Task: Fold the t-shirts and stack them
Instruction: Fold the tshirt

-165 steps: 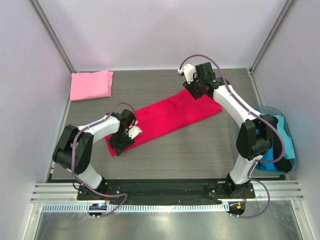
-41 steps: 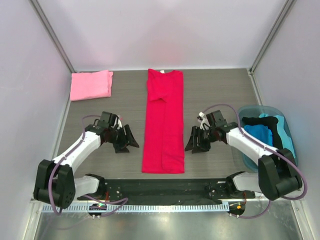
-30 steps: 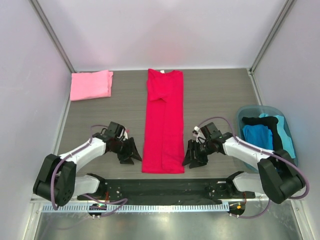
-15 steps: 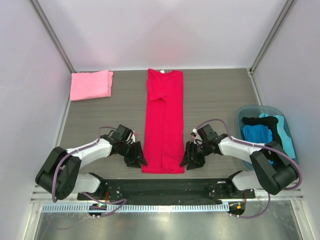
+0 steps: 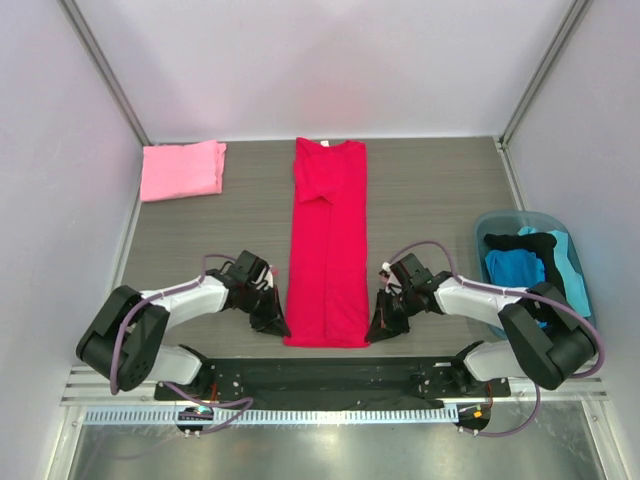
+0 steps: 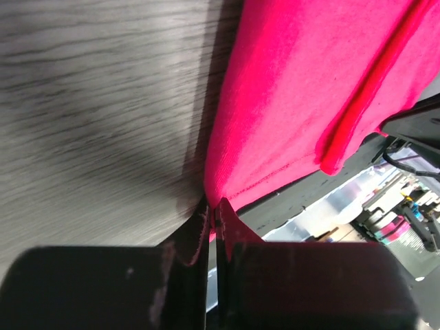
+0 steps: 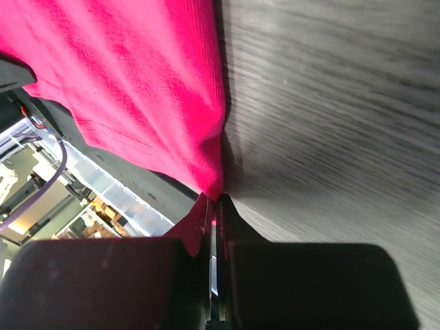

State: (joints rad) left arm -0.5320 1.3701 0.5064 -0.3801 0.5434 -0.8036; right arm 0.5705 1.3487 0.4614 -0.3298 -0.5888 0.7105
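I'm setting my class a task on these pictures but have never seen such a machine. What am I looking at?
Two robot arms, bolted at the near edge of a table, each end in a two-finger gripper. The wide picture looks down from above; the two close-ups come from cameras on the wrists. On the table lie a red tee, folded into a long strip, and a folded pink tee at the far left corner; a blue bin of clothes stands on the right. The left gripper and right gripper each pinch a near corner of the red tee.
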